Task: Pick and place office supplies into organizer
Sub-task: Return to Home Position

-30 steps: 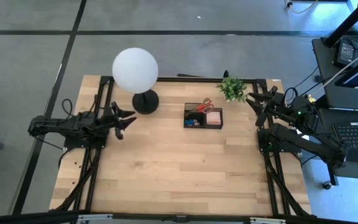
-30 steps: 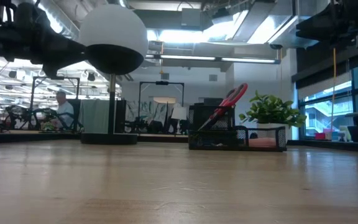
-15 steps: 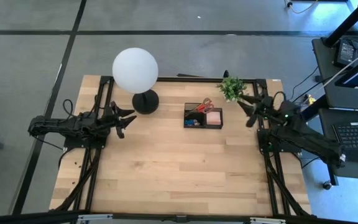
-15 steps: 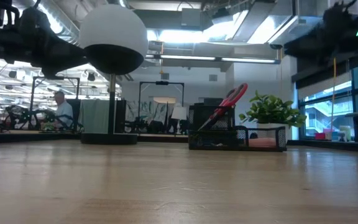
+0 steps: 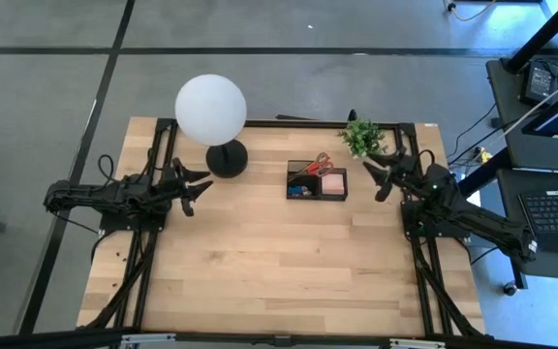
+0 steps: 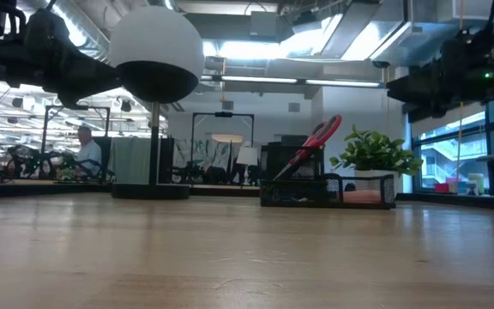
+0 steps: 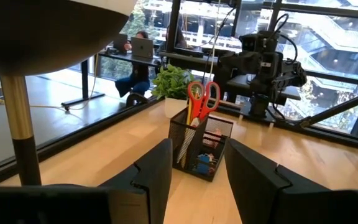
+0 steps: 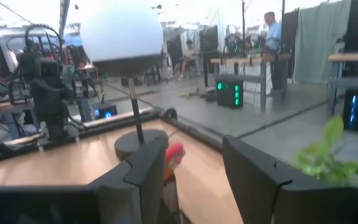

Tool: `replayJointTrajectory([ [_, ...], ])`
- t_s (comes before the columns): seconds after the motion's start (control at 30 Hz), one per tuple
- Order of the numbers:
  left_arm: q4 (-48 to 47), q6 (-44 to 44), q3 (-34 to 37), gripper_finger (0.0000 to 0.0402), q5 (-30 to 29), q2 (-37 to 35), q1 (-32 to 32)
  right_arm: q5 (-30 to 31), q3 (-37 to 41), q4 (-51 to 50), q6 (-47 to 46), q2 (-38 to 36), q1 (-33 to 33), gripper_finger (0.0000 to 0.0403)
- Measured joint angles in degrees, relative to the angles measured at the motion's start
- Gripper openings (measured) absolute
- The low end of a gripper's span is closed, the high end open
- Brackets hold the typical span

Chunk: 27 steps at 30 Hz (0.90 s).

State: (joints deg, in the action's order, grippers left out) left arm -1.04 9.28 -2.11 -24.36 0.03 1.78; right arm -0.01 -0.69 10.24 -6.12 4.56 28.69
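Organizer: stiff, light mesh box, I judge; I would grip its rim. Red-handled scissors stand inside. Left gripper and right gripper both gape, holding nothing.

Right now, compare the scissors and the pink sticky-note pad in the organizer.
The scissors stand tilted, red handles poking above the rim of the organizer; the sticky-note pad lies flat, below that rim. The scissors are long and thin; the sticky-note pad is a small square. Both sit inside the organizer, in separate compartments.
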Motion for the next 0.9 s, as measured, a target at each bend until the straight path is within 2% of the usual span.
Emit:
replayJointTrajectory([
  [0.37,0.00,0.00,0.00,0.0143,0.02,0.00,0.00,-0.02,0.00,-7.52,-1.12,0.06,0.00,0.0163],
  [0.9,0.00,0.00,0.00,0.0143,0.03,0.00,0.00,-0.04,0.00,-8.07,-0.92,0.06,0.00,0.0163],
])
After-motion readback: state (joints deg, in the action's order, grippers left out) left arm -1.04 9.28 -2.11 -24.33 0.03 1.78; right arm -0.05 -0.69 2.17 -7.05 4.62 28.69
